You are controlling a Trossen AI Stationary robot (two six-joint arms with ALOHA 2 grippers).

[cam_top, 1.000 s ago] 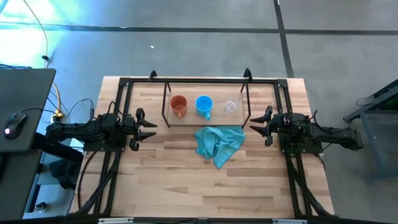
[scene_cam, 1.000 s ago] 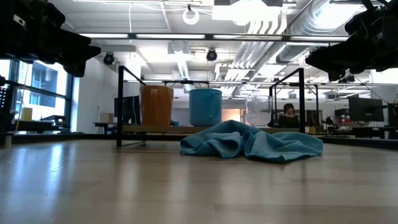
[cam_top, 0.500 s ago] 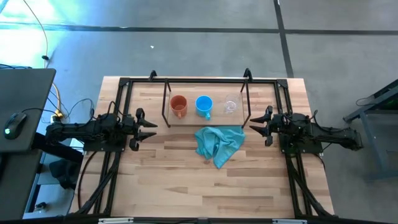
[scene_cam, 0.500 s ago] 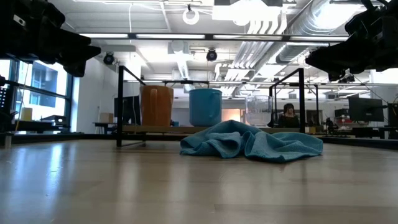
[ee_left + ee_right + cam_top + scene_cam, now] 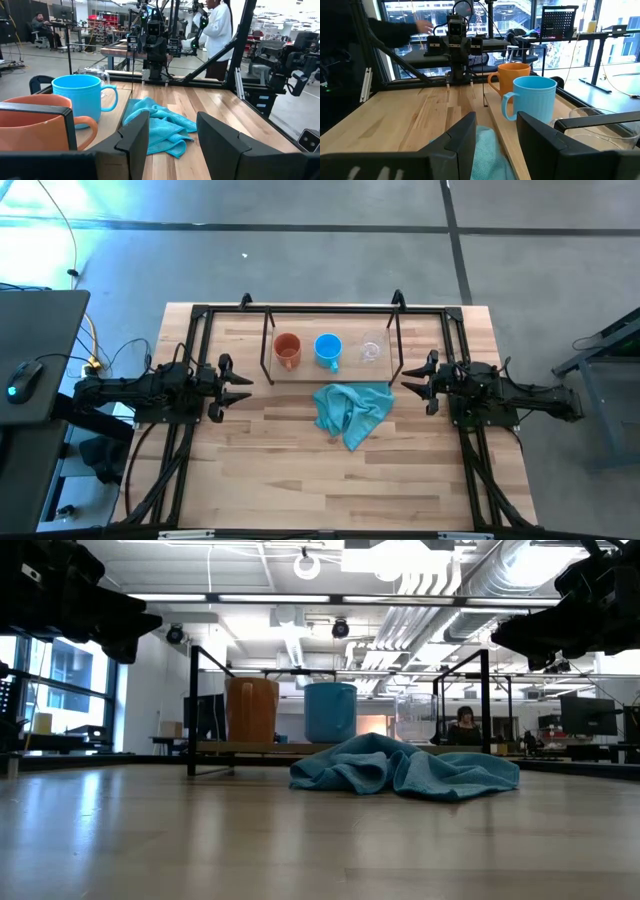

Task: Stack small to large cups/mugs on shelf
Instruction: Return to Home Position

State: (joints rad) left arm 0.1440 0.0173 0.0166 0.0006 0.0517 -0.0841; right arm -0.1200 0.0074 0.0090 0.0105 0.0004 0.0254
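Note:
Three vessels stand upright in a row on the shelf (image 5: 268, 340), a low black wire rack with a light wood surface: the orange-brown mug (image 5: 287, 350) on the left, the blue mug (image 5: 327, 349) in the middle, the clear glass cup (image 5: 370, 349) on the right. They also show in the low view: orange-brown mug (image 5: 251, 710), blue mug (image 5: 330, 712), glass cup (image 5: 415, 718). My left gripper (image 5: 243, 386) is open, left of the shelf. My right gripper (image 5: 410, 382) is open, right of the shelf. Neither touches anything.
A crumpled teal cloth (image 5: 350, 411) lies on the table just in front of the shelf, between the two grippers. Black arm frames run along both sides of the table (image 5: 300, 480). People show in the room beyond.

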